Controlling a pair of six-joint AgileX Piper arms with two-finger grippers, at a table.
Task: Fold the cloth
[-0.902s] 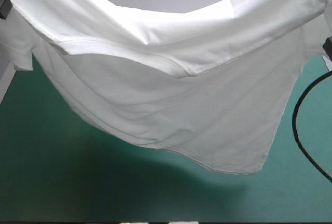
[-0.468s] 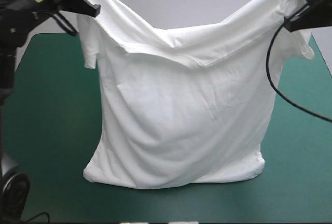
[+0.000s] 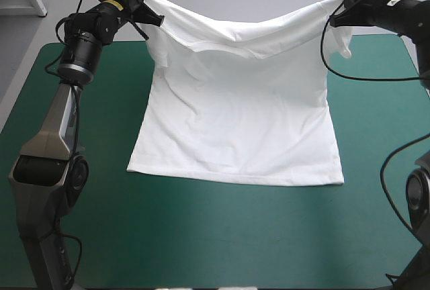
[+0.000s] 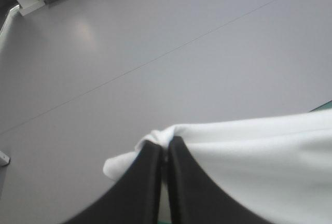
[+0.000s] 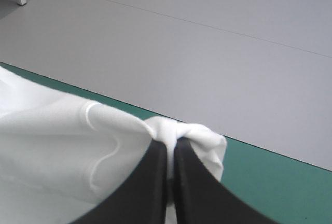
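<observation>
The T-shirt point(image 3: 235, 115) is half lifted. Its lower part and hem lie flat on the teal-green worktop point(image 3: 201, 236), while its shoulder end rises toward the far edge. The left end effector point(image 3: 156, 17) is clamped on one shoulder corner and the right end effector point(image 3: 337, 16) on the other. Held well apart and at about the same height, they stretch the top edge, with only a shallow sag between them. That spacing seems meant to let the shirt settle wide and unwrinkled, ready for folding.

The high view alone shows the whole garment: the straight hem, the smooth body and both sleeves hanging near the grips. It cannot show how each grip is made. The wrist views do: in each, the black fingers point(image 4: 148, 182) all but meet, with a small wad of white fabric bunched at their tips. The right wrist view also shows the worktop's far edge just beyond the grip. The left wrist view shows only a sliver of it.
</observation>
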